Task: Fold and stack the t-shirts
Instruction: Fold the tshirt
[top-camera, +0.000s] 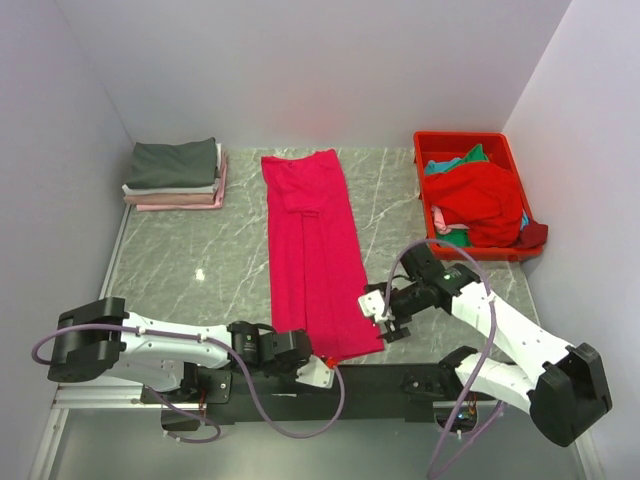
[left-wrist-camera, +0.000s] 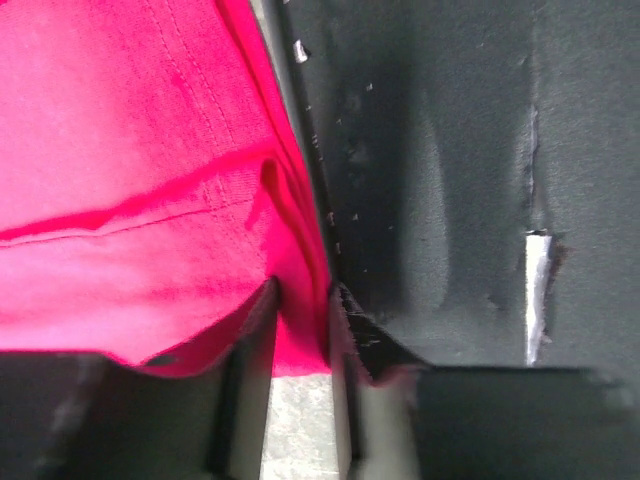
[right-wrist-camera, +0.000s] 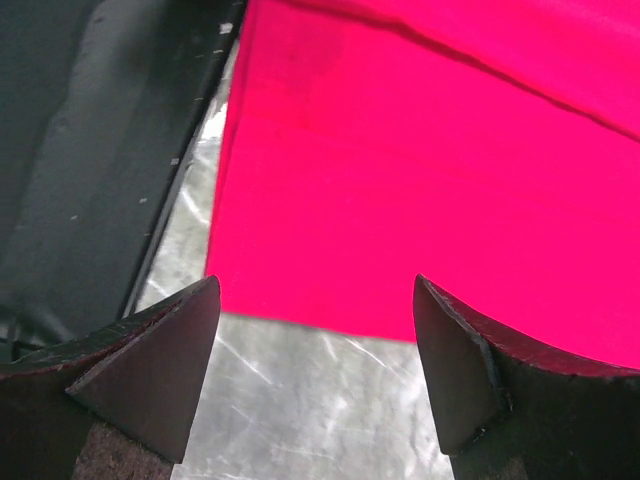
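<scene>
step in hand, by judgement: the cross fold of the crimson shirt (top-camera: 312, 250), which is already narrowed to a long strip on the counter (top-camera: 200, 270). the strip lies left of the red bin (top-camera: 465, 137). its collar end is about level with the bin's far wall, and its hem is well nearer the arm bases than the bin.

left pincer (left-wrist-camera: 303, 300): narrow, with hem cloth nipped between its fingers, at the hem corner away from the bin. right pincer (right-wrist-camera: 316, 300): wide, holding nothing, poised over the hem corner on the bin side.

the next move calls for the right pincer to drop and close on that corner. both can then carry the hem toward the collar.

edges: the hem lies just beside the black base board (top-camera: 380, 378), so little room is left behind it. bare counter lies between strip and bin. the folded stack (top-camera: 175, 175) sits far left of the bin, beyond the strip. loose shirts (top-camera: 480, 200) lie in the bin.
</scene>
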